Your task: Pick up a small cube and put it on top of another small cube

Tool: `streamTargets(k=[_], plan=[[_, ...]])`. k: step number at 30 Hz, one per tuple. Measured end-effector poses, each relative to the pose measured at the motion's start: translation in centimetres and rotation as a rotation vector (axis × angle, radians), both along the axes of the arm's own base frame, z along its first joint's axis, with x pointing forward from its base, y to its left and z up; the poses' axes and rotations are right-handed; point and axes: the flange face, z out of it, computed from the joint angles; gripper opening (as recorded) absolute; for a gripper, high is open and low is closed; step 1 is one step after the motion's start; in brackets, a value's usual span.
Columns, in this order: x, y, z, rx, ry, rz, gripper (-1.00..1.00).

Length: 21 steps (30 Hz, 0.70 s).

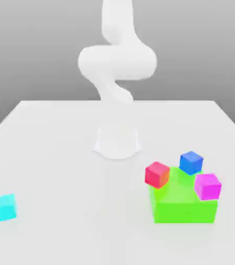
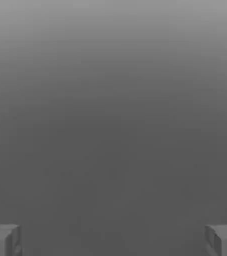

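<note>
Cyan cube [image 1: 5, 207] sits alone on the table [image 1: 52, 134], well off to the exterior view's left of the green block [image 1: 185, 207] and nearer the camera than the arm's base [image 1: 117, 142]. Red [image 1: 157, 174], blue [image 1: 191, 162] and magenta [image 1: 208, 186] cubes crowd the block's top. The gripper [image 2: 113, 242] is spread wide, empty, so I judge it must travel toward the cyan cube first.

1. The exterior view looked from above and across the white table [image 1: 47, 134], facing the arm's base [image 1: 117, 142] from the front, at middling range.
2. The hand view looked out past its own fingertips [image 2: 3, 240] at plain grey backdrop.
3. Both views shared that grey backdrop behind the base.
</note>
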Motion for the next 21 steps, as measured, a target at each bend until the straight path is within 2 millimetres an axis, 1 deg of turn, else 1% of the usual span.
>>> streamTargets(k=[2,5,8,11,13,16,19,20,21], plan=[[2.4,-2.5,-3.6,0.046,0.059,-0.077,0.00],[4.9,-6.2,-9.1,0.111,0.141,-0.193,0.00],[6.4,-10.1,-14.8,0.172,0.220,-0.314,0.00],[6.8,-13.9,-20.7,0.229,0.296,-0.441,0.00],[6.5,-16.3,-24.7,0.265,0.345,-0.529,0.00],[5.2,-19.8,-30.7,0.316,0.418,-0.663,0.00],[2.4,-23.7,-36.5,0.367,0.485,-0.822,0.00],[1.3,-24.8,-38.4,0.382,0.508,-0.873,0.00],[0.4,-25.4,-40.3,0.394,0.532,-0.915,0.00]])
